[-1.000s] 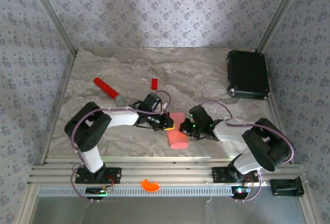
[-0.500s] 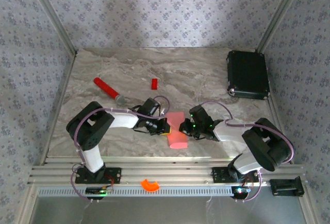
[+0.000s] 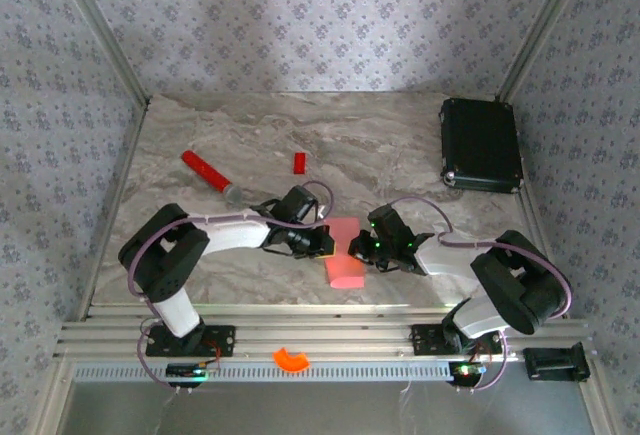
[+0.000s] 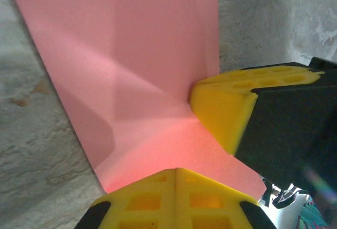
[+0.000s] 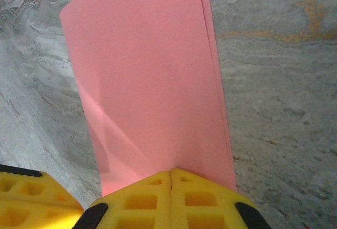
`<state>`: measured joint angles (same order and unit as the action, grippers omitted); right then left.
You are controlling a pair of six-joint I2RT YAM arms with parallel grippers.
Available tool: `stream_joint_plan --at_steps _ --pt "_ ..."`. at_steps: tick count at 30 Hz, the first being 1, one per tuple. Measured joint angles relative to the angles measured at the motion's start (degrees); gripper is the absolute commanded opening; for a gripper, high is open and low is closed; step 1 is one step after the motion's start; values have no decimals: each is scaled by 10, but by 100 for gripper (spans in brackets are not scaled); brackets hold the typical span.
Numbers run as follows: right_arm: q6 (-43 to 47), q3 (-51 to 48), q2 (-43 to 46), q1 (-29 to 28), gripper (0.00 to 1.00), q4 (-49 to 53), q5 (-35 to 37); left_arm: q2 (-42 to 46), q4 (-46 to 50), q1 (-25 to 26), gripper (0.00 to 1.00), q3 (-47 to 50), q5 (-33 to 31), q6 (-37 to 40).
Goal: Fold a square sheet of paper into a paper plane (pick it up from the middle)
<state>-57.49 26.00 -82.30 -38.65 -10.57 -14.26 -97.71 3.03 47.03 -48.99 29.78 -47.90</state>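
- The square sheet of paper (image 3: 343, 253) lies flat on the marble table (image 3: 400, 135) as a narrow salmon-pink rectangle, already doubled over once.
- In the right wrist view two layers show along one long edge, slightly out of line with each other. The surface looks smooth and matte, with only soft shadows on it.
- The left gripper (image 3: 324, 243) sits at the sheet's left edge with its yellow fingers pressed together and their tips resting on the paper. I cannot tell whether a layer is caught between them.
- The right gripper (image 3: 356, 248) is at the sheet's right edge. Its fingers are likewise pressed together and their tips touch the paper.
- The step in hand looks like flattening or steadying this first fold.
- To do it well, one tip should pin the sheet while the other slides along the fold with light, even pressure. Thin paper like this would likely skid or buckle under a hard push.
- Squaring the offset layers first would probably give a truer centre line.
- Beyond the sheet, a small red block (image 3: 299, 162) lies farther back and a red stick (image 3: 208, 174) lies to the left of it.
- A black case (image 3: 481, 145) stands well apart, to the sheet's back-right.
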Motion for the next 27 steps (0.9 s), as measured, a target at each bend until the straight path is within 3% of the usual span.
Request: stream_joint_plan --at_steps 12,27 --pt "-2 -3 0 2 0 -5 0 -24 -51 -2 0 43 8 -3" --pt "-2 -6 5 5 0 -4 0 10 31 -5 0 37 -11 15"
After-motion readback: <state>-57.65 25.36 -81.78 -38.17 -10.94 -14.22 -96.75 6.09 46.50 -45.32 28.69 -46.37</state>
